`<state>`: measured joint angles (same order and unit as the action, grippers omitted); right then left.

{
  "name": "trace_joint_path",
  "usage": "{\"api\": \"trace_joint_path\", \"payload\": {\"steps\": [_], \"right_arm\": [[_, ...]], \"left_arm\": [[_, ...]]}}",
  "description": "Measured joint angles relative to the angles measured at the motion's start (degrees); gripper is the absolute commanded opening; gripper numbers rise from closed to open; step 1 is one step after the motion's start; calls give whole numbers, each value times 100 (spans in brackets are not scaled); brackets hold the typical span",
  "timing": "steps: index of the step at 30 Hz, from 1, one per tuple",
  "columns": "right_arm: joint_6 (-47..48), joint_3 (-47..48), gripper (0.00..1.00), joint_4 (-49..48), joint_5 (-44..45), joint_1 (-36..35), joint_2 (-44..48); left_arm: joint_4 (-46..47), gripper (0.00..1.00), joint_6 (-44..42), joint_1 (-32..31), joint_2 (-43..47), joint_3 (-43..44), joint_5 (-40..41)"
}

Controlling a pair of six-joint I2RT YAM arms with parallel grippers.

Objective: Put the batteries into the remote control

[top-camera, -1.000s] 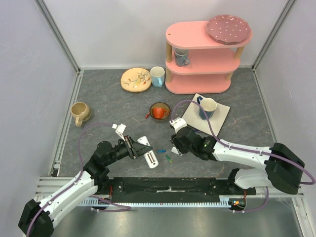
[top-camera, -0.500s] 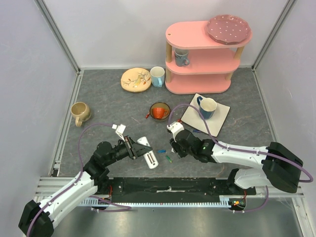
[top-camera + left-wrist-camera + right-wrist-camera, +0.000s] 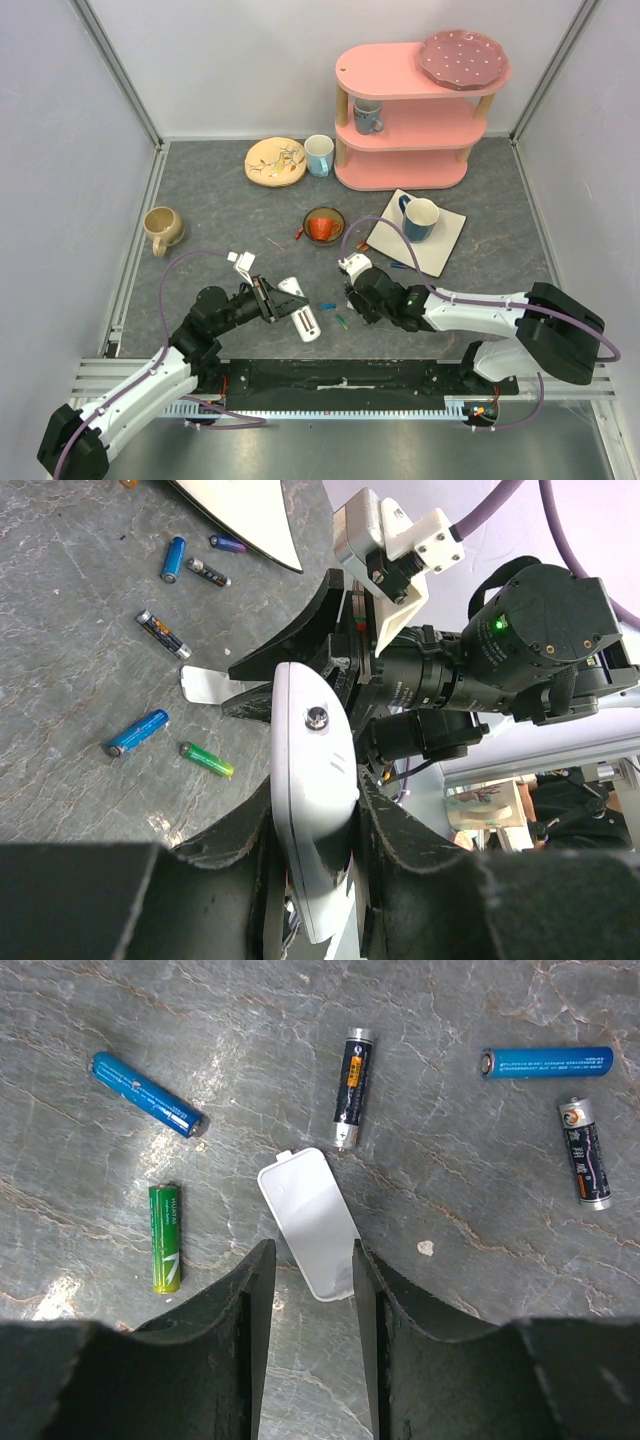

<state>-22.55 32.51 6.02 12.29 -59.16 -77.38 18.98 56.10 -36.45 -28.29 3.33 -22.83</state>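
Note:
My left gripper (image 3: 278,299) is shut on the white remote control (image 3: 302,319), holding it well above the table; in the left wrist view the remote (image 3: 312,770) sits clamped between the black fingers. My right gripper (image 3: 351,301) is open, low over the table. In the right wrist view its jaws (image 3: 308,1285) straddle a small flat white battery cover (image 3: 305,1218) lying on the table. Loose batteries lie around it: a blue one (image 3: 145,1093), a green one (image 3: 166,1237), a dark one (image 3: 351,1088), another blue one (image 3: 548,1061) and another dark one (image 3: 584,1152). The blue (image 3: 326,306) and green (image 3: 341,322) ones show between the arms.
A dark bowl with an orange cup in it stands behind the batteries. A blue cup (image 3: 420,217) stands on a white square plate at the right. A tan mug (image 3: 160,228) is at the left. A plate (image 3: 275,162), a white cup (image 3: 319,155) and a pink shelf (image 3: 405,110) stand at the back.
My right gripper has moved a little toward the near edge, down over the white cover. The left arm and the remote have not moved.

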Motion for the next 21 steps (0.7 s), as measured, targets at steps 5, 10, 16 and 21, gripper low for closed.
{"api": "trace_joint_path", "payload": {"steps": [5, 10, 16, 21], "right_arm": [[-4, -15, 50, -85, -2, 0, -59], [-15, -13, 53, -146, 4, 0, -168], [-13, -9, 48, -304, 66, 0, -286], [-37, -9, 40, -382, 144, 0, -317]], "left_arm": [[0, 2, 0, 0, 42, 0, 15], [-17, 2, 0, 0, 87, 0, 22], [-96, 2, 0, 0, 98, 0, 26], [-166, 2, 0, 0, 109, 0, 28]]}}
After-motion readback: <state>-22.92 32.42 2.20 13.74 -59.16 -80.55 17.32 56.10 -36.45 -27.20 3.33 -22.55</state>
